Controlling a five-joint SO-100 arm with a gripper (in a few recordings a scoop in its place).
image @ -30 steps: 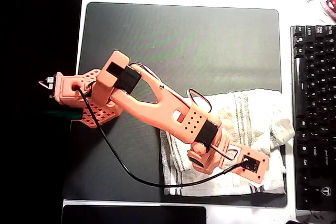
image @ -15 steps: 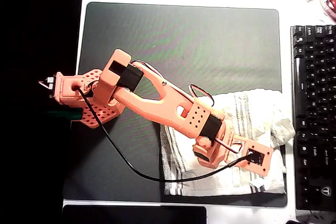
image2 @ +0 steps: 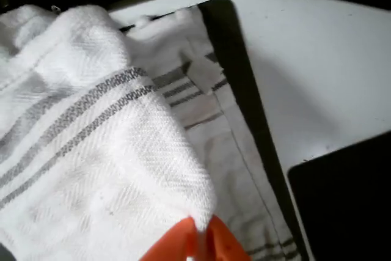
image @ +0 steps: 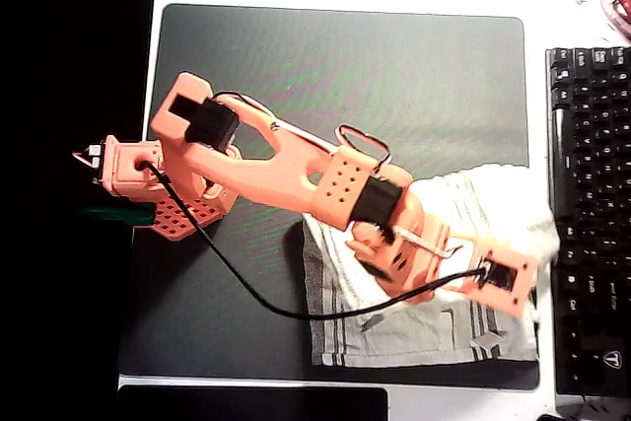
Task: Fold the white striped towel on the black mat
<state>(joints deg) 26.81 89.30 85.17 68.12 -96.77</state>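
Here the orange arm [image: 286, 175] reaches from its base at the left edge of the black mat [image: 345, 66] out toward the lower right in the overhead view. The gripper [image2: 198, 239] shows in the wrist view as two orange fingertips pressed together at the bottom edge, with a fold of the white striped towel [image: 424, 327] pinched between them; the jaws are narrow, closed on cloth.

Towel position, overhead view: it lies on the lower right part of the mat, its right side bunched and lifted near the wrist camera housing [image: 503, 276], close to the black keyboard [image: 592, 214]. Its lower portion lies flat, with grey-green stripe bands running near the left edge and again further right. A small white tag [image: 486, 341] sits near the lower right corner. The bottom edge of the towel lies close to the mat's bottom edge.

Wrist view: the raised fold fills the left and centre, grey stripes running diagonally across it. Beneath it a flatter layer of towel lies on the mat, stripes visible, with the mat's dark edge beside it and the white table [image2: 317, 77] beyond. A dark pad [image2: 348, 200] sits at the lower right.

A black cable [image: 237, 293] loops from the base across the mat to the wrist.
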